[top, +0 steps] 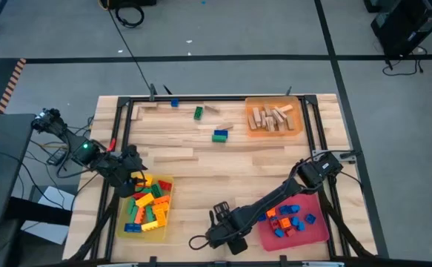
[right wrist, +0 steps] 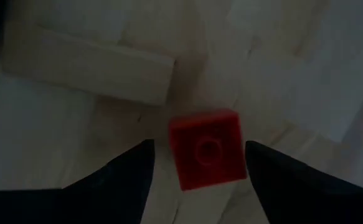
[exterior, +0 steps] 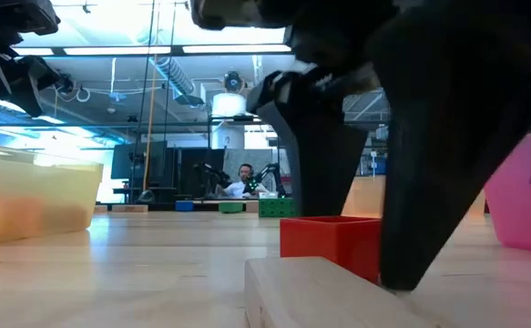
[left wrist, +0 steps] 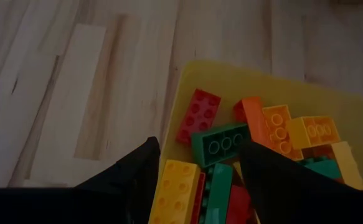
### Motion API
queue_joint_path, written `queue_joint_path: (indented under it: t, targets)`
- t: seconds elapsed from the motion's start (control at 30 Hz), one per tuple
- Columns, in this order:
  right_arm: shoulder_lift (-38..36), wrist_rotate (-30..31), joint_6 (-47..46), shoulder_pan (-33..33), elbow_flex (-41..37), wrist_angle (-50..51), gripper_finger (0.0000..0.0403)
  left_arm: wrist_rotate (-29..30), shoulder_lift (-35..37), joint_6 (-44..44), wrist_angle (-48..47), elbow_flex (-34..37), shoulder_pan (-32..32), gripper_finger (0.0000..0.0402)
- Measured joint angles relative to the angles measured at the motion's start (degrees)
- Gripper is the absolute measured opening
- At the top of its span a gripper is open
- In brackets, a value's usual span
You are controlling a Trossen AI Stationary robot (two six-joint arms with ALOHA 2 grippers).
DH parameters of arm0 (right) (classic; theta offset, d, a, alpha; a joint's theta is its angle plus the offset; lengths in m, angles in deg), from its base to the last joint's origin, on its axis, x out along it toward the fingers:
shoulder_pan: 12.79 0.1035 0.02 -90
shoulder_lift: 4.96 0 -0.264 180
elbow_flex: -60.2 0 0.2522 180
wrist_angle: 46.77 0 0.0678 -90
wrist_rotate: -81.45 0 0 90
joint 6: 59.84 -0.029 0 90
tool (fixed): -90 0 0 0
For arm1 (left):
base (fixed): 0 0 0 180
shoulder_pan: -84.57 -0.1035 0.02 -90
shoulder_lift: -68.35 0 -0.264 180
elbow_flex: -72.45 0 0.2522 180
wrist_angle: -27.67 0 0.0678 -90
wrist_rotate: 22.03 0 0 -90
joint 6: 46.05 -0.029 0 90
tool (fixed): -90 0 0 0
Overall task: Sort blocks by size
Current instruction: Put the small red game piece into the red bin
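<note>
Blocks are spread over the counter (top: 223,167): a mixed heap in the yellow tray (top: 164,222) at the near left, small blue and orange ones in the red tray (top: 316,231) at the near right, tan wooden pieces in the orange tray (top: 298,126) at the far right, and a few loose ones near the far edge, among them a green-and-blue block (top: 220,136). The middle of the counter is bare wood with open room between the trays.

A small red block (right wrist: 207,149) lies on the wood between the spread fingers of the right end effector (right wrist: 197,163), which are open around it and not yet touching; a tan wooden piece (right wrist: 84,65) lies just on the near side of it. That arm reaches from the right across to the near edge, just left of the red tray.

The left end effector (left wrist: 197,165) hovers over the yellow tray's far corner, fingers apart, holding nothing, above a green block (left wrist: 220,143).
</note>
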Motion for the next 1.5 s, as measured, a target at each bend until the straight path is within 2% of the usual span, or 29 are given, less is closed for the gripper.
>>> queue_joint_path:
  t: [0.17,0.33,0.47,0.57,0.7,0.8,0.93,1.1,1.33,1.5]
  targets:
    - [0.62,0.62,0.00,0.02,-0.14,-1.22,0.0222,0.46,0.03,0.00,0.15,0.00,0.01,0.0225]
    - [0.63,0.68,-1.61,0.00,-0.18,-1.21,0.0151,1.09,-0.02,-0.09,0.32,0.00,-0.02,0.0225]
    - [0.58,0.61,-5.29,-0.13,-0.18,-0.64,0.0152,1.13,-0.02,-0.09,0.65,0.00,-0.01,0.0225]
    - [-0.37,1.50,-10.57,-0.50,-0.29,5.09,0.0152,1.16,-0.02,0.00,0.70,0.00,0.00,0.0225]
    - [-4.68,7.39,-21.59,-1.28,-0.39,13.55,0.0152,1.16,-0.02,-0.07,0.79,0.00,-0.02,0.0225]
    - [-9.93,13.13,-30.28,-1.32,-0.28,15.57,0.0152,1.31,-0.02,-0.08,0.80,0.00,-0.02,0.0225]
    - [-16.48,18.20,-49.87,-0.99,-0.28,21.69,0.0152,1.33,-0.02,-0.02,0.83,0.00,-0.01,0.0225]
    - [-22.73,19.23,-72.39,1.11,-0.30,35.48,0.0152,1.62,-0.02,0.00,0.87,0.00,-0.02,0.0225]
    - [-30.16,18.76,-92.58,6.52,-9.25,35.26,0.0152,1.73,-0.06,0.04,2.50,0.00,-0.02,0.0225]
    - [-34.46,10.72,-104.52,9.76,-21.27,30.53,0.0152,1.77,-0.06,0.05,5.44,0.00,-0.01,0.0225]
